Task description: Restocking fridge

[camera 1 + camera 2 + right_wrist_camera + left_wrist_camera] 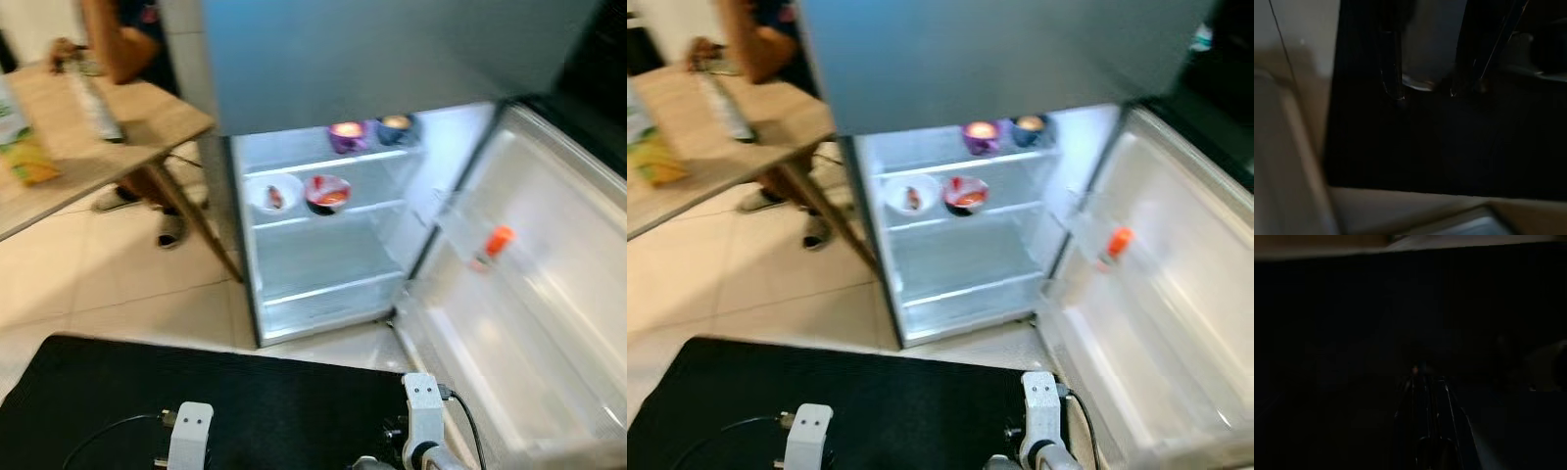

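From the head camera's left eye, the fridge (333, 225) stands open with its lit compartment facing the robot and its door (529, 294) swung wide to the right. A purple cup (347, 136) and a blue cup (396, 128) sit side by side on the top shelf, and a white bowl (273, 194) and a red-filled bowl (327, 193) sit side by side on the shelf below; the lower shelves look bare. A small orange-capped item (495, 243) rests in a door bin. To the left, a wooden table (88, 147) holds a yellow-green carton (22, 147), and a person (122, 44) stands behind it. The right eye shows the same layout, with the robot's two arms hanging low over a black mat (852, 401) in front of the fridge. The left wrist view is very dark: the left gripper (1425, 387) is a faint outline and whether its fingers are apart or together cannot be told. In the right wrist view, the right gripper (1425, 88) hangs over the mat with its fingers apart and nothing between them. The robot appears to be between items, facing the fridge with both arms moving. The next move likely calls for turning to the table, approaching the carton, and closing a gripper on it before carrying it to a free shelf.
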`<state>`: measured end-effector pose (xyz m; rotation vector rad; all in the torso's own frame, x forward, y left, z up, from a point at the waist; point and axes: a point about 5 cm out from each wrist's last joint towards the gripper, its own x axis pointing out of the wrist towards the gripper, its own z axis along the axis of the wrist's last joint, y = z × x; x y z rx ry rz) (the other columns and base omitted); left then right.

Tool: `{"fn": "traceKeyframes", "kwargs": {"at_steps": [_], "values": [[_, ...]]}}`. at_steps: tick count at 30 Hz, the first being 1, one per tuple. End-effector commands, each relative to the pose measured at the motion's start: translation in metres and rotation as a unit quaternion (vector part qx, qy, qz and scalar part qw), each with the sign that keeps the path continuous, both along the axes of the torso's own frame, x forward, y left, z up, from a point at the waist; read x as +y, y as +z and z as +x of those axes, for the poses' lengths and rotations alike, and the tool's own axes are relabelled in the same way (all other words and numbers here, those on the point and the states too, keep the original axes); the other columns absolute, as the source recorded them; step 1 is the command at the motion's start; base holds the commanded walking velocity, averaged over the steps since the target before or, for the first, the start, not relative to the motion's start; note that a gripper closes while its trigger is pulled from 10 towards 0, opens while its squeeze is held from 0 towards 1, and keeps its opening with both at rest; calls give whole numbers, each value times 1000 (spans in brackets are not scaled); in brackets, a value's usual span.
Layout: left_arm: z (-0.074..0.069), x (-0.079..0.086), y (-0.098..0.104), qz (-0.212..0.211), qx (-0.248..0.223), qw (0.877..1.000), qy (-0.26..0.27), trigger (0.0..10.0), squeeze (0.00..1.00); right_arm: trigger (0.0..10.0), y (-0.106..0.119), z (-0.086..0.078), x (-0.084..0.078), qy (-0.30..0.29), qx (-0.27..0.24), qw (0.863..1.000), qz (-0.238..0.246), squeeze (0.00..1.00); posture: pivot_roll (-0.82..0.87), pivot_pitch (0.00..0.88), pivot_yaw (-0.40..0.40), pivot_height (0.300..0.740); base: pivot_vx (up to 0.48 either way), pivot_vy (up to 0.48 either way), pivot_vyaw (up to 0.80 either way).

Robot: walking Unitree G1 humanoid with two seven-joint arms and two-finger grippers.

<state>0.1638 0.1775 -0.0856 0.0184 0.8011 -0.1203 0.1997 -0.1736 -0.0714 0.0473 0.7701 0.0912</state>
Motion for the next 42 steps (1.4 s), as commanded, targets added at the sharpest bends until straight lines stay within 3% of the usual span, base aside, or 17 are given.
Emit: {"fn": "traceKeyframes", "kwargs": {"at_steps": [1,22,42], "values": [[-4,1,-2,6,7,1000,-11,10000,0,10000,-3,-6,-1,-6,11,1000,0,0,-143,98,9,725,0,0,-800],[3,-6,-1,12,18,1000,-18,10000,0,10000,-4,-7,-2,-17,10,1000,-1,0,-145,97,22,725,0,0,-800],[-1,24,1,20,21,999,-16,10000,0,10000,-4,-10,-6,-30,9,1000,-4,0,-165,91,38,725,0,0,-800]]}}
